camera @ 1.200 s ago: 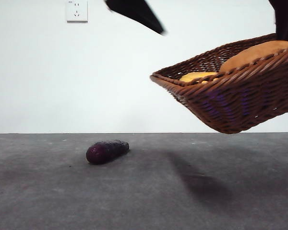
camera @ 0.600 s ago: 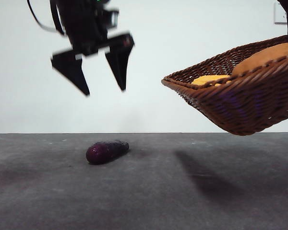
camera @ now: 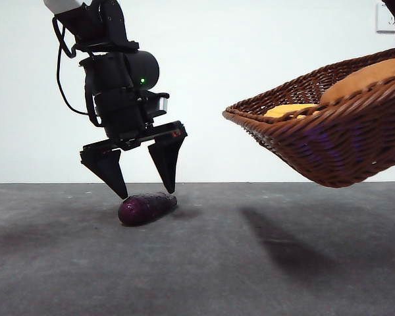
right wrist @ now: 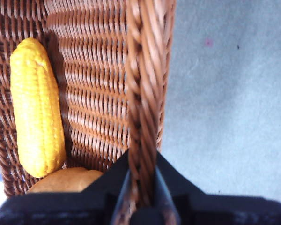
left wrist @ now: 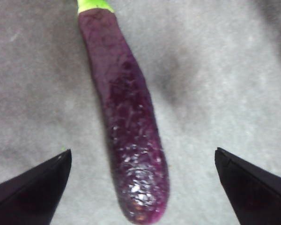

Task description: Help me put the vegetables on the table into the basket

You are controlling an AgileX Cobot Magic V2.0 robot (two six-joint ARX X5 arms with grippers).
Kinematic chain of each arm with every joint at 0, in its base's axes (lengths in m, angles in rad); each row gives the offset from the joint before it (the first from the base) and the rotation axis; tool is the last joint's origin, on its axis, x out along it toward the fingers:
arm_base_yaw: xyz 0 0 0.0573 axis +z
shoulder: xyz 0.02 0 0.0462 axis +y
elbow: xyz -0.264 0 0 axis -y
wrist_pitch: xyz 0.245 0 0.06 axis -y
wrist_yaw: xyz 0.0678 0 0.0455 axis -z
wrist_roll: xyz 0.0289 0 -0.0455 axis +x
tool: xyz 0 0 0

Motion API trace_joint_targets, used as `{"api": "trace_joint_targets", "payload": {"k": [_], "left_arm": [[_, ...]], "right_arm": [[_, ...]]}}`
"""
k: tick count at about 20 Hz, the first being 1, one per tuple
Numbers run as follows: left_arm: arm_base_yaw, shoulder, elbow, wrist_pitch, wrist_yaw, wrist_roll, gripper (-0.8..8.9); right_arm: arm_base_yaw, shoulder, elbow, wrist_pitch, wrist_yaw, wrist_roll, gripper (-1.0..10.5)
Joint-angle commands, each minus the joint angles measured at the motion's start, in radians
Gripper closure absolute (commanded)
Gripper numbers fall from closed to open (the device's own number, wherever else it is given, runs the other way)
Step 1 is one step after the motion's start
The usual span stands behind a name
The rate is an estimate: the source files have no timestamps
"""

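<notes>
A dark purple eggplant (camera: 146, 208) with a green stem lies on the grey table (camera: 204, 263). My left gripper (camera: 145, 191) hangs open just above it, one jaw on each side; the left wrist view shows the eggplant (left wrist: 131, 136) lying lengthwise between the spread jaws of the left gripper (left wrist: 140, 187). The woven basket (camera: 336, 131) hangs tilted in the air at the right, held by its braided rim (right wrist: 141, 117) with my right gripper (right wrist: 143, 187) shut on it. Inside lie a bumpy yellow vegetable (right wrist: 37, 108) and a tan potato (camera: 365, 76).
A white wall stands behind the table, with a socket (camera: 385, 16) at the top right. The basket casts a shadow (camera: 283, 243) on the table under it.
The left arm has come down from high in the picture to just above the eggplant, jaws open. The basket stays lifted at the right, shifted slightly.
</notes>
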Motion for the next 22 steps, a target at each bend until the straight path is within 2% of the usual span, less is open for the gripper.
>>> {"api": "trace_joint_targets", "payload": {"k": [1, 8, 10, 20, 21, 22], "left_arm": [[-0.001, 0.025, -0.005, 0.007, -0.023, -0.005, 2.51], [-0.001, 0.042, -0.005, 0.004, -0.037, 0.005, 2.6], [-0.001, 0.043, -0.005, 0.003, -0.039, 0.02, 3.77], [-0.003, 0.066, -0.005, -0.021, -0.063, 0.027, 3.85], [-0.005, 0.066, -0.005, -0.019, -0.063, 0.027, 4.31], [-0.006, 0.067, -0.005, -0.018, -0.063, 0.027, 5.21]], "right_arm": [[0.0, -0.002, -0.002, 0.002, -0.011, -0.008, 9.6], [0.0, -0.002, -0.002, -0.002, -0.011, -0.008, 9.6], [0.0, -0.002, -0.002, -0.003, -0.011, -0.008, 9.6], [0.0, -0.002, -0.002, -0.013, -0.011, -0.007, 9.6], [0.0, -0.002, -0.002, -0.014, -0.011, -0.008, 9.6], [0.0, -0.002, -0.002, -0.014, -0.011, -0.008, 9.6]]}}
